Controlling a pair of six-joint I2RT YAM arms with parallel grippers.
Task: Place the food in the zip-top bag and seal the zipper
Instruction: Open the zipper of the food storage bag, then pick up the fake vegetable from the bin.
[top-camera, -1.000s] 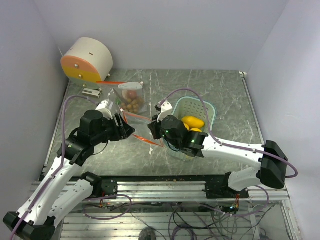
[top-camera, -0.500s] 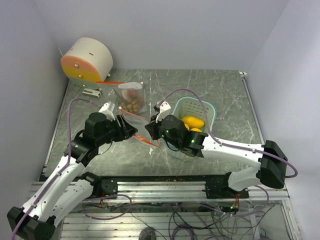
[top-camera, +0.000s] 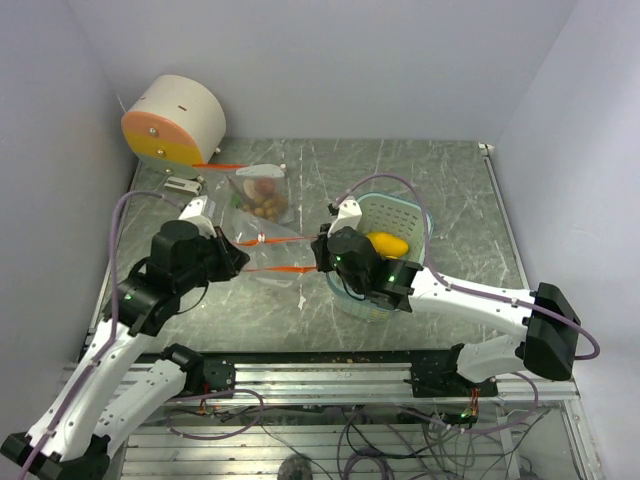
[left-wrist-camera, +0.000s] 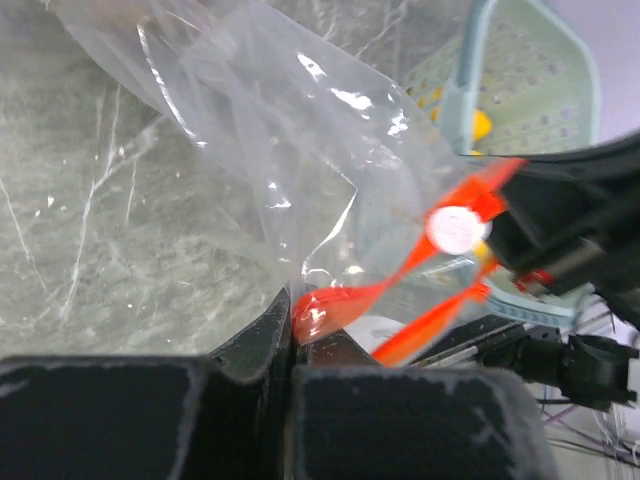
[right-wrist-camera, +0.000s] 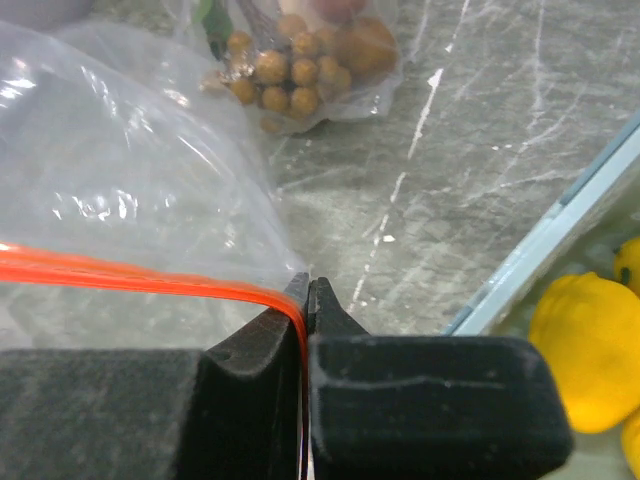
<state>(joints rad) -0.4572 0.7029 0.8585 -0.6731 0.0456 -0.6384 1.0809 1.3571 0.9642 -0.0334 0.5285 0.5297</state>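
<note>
The grey marbled desk (top-camera: 460, 200) carries everything, and across its middle the clear zip-top bag (top-camera: 250, 222) lies with its closed end toward the far wall and its mouth toward the arms. That mouth is strung out sideways between the two hands. To its right sits the pale teal basket (top-camera: 420, 225), placed close enough for the right arm to reach both it and the bag.

The left hand (top-camera: 232, 258) is clamped tight on one end of the orange zipper (top-camera: 285, 240). Its wrist view shows the fingers (left-wrist-camera: 270, 330) pressed together with the strip pinched in the seam. The right hand (top-camera: 320, 252) is likewise closed hard on the other end, the orange strip running into the slit between its fingers (right-wrist-camera: 290, 310). Gripping opposite ends pulls the zipper straight and lifts the mouth off the desk. From above, the two orange lips look slightly apart, so I judge the mouth is not sealed.

The yellow-orange fruits (top-camera: 385, 243) lie in the basket, not yet bagged. With both hands busy on the zipper, neither is free to fetch them. The bunch of small brown fruits (right-wrist-camera: 290, 65) is in a separate bag, behind the held one. The reddish fruit (top-camera: 262, 187) sits just beyond it, also in that separate bag
</note>
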